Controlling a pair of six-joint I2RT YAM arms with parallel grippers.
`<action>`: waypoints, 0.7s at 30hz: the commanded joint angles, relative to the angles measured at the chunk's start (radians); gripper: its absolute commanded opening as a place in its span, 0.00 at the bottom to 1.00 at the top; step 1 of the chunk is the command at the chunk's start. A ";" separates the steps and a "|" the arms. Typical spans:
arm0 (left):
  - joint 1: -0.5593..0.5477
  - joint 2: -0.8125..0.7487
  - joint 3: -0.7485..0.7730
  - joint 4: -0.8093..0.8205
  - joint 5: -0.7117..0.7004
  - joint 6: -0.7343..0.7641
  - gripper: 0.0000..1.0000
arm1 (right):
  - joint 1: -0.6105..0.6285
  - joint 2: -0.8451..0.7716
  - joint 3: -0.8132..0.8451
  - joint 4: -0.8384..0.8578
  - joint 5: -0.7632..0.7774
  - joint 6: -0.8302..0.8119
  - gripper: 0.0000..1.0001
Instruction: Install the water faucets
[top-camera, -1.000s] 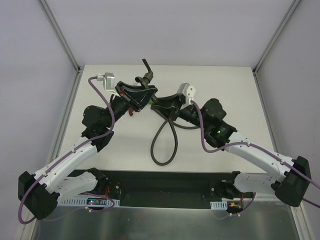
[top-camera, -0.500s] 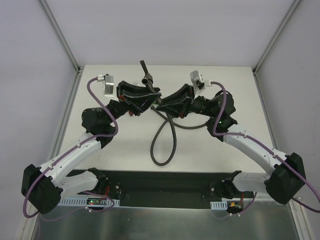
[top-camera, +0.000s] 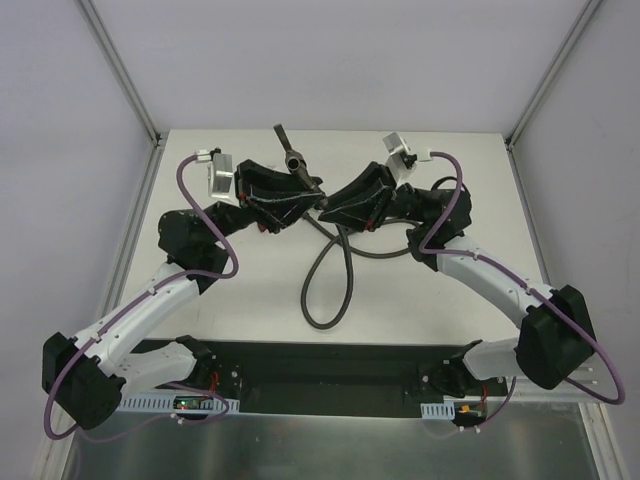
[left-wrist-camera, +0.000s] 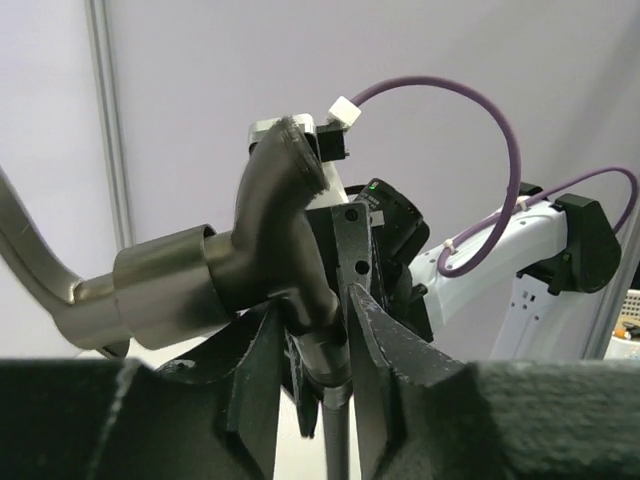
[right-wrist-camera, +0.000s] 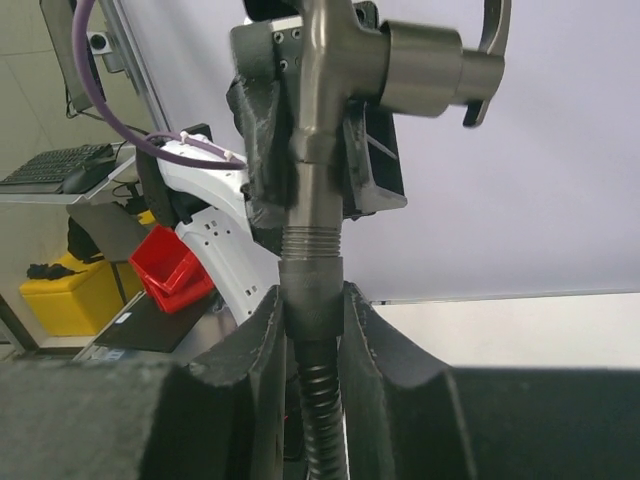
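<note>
L gripper (top-camera: 312, 196), R gripper (top-camera: 324, 207), faucet (top-camera: 297, 163): more roll.

White table (top-camera: 250, 290), dark flexible hose (top-camera: 321, 325) loop resting on it

Robotics lab, test cell. White counter (top-camera: 450, 290) boxed in by pale panels on aluminium posts (top-camera: 120, 70). Two white-and-black arms (top-camera: 150, 300) bolted at its near edge, purple cables (right-wrist-camera: 86, 60) looped along them. Beyond the cell (right wrist view only): keyboard (right-wrist-camera: 55, 165) on a desk, red bin (right-wrist-camera: 170, 275), yellow bin (right-wrist-camera: 50, 300).
</note>
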 joint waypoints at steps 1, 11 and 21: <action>-0.020 -0.075 0.024 -0.134 0.119 0.127 0.47 | -0.061 -0.007 0.074 0.098 0.183 0.071 0.02; -0.020 -0.142 0.082 -0.468 -0.137 0.194 0.86 | -0.064 -0.019 0.076 -0.036 0.194 -0.055 0.02; -0.020 -0.141 0.145 -0.633 -0.458 0.111 0.98 | -0.048 -0.036 0.071 -0.205 0.217 -0.219 0.02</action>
